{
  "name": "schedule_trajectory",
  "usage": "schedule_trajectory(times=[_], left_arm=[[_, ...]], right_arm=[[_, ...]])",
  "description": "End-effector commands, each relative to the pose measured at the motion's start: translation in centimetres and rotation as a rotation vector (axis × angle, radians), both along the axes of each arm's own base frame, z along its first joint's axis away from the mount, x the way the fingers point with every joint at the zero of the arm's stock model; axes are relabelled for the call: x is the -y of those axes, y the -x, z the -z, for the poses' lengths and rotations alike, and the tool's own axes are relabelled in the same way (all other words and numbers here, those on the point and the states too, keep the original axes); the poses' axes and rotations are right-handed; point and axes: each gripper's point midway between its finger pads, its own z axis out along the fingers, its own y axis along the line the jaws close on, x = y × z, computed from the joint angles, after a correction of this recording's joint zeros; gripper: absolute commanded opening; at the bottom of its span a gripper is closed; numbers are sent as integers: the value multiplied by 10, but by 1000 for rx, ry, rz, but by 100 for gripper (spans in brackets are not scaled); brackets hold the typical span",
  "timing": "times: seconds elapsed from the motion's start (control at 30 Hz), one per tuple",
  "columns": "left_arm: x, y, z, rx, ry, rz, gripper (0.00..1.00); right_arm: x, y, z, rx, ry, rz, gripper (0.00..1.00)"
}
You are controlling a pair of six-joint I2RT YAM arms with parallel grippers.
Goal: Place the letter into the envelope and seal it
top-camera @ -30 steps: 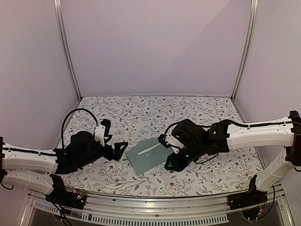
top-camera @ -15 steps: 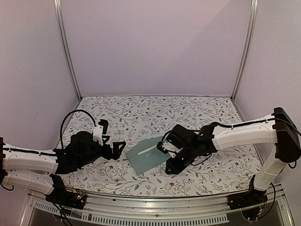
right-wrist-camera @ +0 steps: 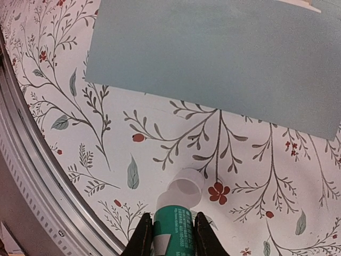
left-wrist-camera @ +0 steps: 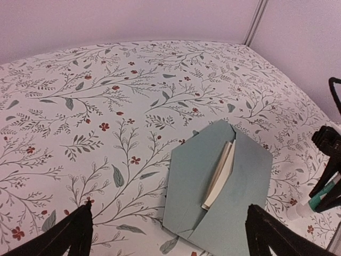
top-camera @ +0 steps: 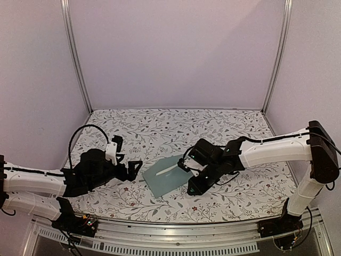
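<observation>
My right gripper (right-wrist-camera: 171,237) is clamped on the small white-and-teal glue stick (right-wrist-camera: 178,194), jaws pinching its barrel from both sides. I carry it tip-down just off the near edge of the plain teal-green paper envelope (top-camera: 169,180), close above the floral-printed tablecloth (top-camera: 160,128). My guess is that this keeps the glue end ready for the flap, while nothing is smeared yet.

The envelope lies flat in the middle of the table, between my two arms, with its pointed flap open and turned away from me. The cream paper letter (left-wrist-camera: 219,173) sits folded in the pocket, only a narrow strip showing at the mouth. So, as I judge it, insertion is nearly done and sealing is what remains.

My left gripper (left-wrist-camera: 168,216) hangs with its fingers spread wide and nothing between them, well above the table at the envelope's left end. I keep it there, I think, to pin the paper if the stick drags it.
</observation>
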Motion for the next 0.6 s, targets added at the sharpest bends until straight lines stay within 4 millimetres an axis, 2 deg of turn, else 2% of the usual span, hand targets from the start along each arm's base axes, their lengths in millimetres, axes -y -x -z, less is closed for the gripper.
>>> schedule_trajectory(times=[0.0, 0.57], left_arm=[[-3, -3, 4, -8, -12, -7, 100], [0, -2, 6, -12, -19, 6, 99]], right_arm=[[-11, -7, -8, 9, -32, -15, 0], [-4, -11, -1, 15, 0, -2, 0]])
